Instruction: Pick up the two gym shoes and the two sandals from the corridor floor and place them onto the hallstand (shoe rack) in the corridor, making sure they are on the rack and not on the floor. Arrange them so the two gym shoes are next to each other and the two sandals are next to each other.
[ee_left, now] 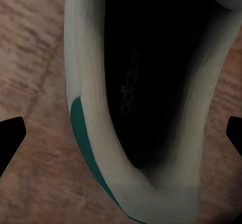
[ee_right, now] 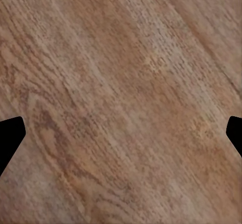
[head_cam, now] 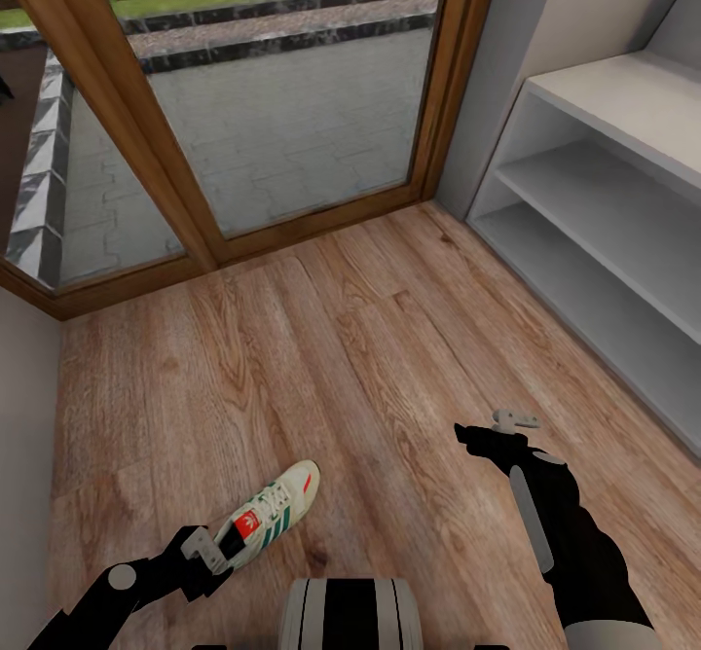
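Observation:
One cream-white gym shoe [head_cam: 276, 512] with green stripes and a red tongue patch lies on the wood corridor floor [head_cam: 321, 358], toe pointing away from me. My left gripper [head_cam: 209, 550] is down at its heel. In the left wrist view the shoe's dark opening [ee_left: 151, 83] sits between the wide-apart fingertips [ee_left: 11, 133], so that gripper is open. My right gripper [head_cam: 495, 426] hovers open over bare planks [ee_right: 121, 93]. A pale white low bench with two long open shelves [head_cam: 604, 212] stands at the right; its top board is in view. The other gym shoe and both sandals are out of view.
A wood-framed glass door [head_cam: 243, 115] closes the far end of the corridor, with paving outside. A grey wall [head_cam: 24, 455] runs along the left. My base [head_cam: 350, 616] shows at the near edge, right beside the shoe.

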{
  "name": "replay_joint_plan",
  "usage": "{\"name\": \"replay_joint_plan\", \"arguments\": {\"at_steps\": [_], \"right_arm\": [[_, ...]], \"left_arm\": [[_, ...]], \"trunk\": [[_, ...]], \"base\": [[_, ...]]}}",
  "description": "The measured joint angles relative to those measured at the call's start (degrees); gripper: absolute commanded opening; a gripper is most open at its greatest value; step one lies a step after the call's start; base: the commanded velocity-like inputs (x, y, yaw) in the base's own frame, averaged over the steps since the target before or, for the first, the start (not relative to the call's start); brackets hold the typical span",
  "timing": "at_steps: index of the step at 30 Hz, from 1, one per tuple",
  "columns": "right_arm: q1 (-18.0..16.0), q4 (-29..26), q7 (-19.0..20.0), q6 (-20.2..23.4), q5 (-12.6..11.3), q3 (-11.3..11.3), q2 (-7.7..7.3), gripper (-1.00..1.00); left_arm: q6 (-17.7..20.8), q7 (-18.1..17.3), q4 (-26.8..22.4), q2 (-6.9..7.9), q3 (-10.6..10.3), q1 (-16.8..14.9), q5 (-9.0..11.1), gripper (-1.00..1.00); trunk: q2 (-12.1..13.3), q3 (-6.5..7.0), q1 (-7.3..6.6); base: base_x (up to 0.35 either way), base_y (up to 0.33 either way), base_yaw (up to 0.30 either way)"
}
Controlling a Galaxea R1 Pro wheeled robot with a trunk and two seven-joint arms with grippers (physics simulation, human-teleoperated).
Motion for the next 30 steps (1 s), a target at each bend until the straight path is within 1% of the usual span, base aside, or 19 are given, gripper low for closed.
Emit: {"name": "replay_joint_plan", "arguments": {"at_steps": [15, 16, 30], "right_arm": [[0.0, 0.0, 0.0, 0.0, 0.0, 0.0, 0.0, 1.0], [0.0, 0.0, 0.0, 0.0, 0.0, 0.0, 0.0, 1.0], [0.0, 0.0, 0.0, 0.0, 0.0, 0.0, 0.0, 1.0]], "left_arm": [[0.0, 0.02, 0.0, -0.08, -0.05, 0.0, -0.01, 1.0], [0.0, 0.02, 0.0, -0.08, -0.05, 0.0, -0.01, -1.0], [0.02, 0.04, -0.02, -0.12, -0.02, 0.0, 0.02, -1.0]], "trunk": [[0.0, 0.0, 0.0], [0.0, 0.0, 0.0], [0.0, 0.0, 0.0]], "base": [[0.0, 0.0, 0.0], [0.0, 0.0, 0.0], [0.0, 0.0, 0.0]]}}
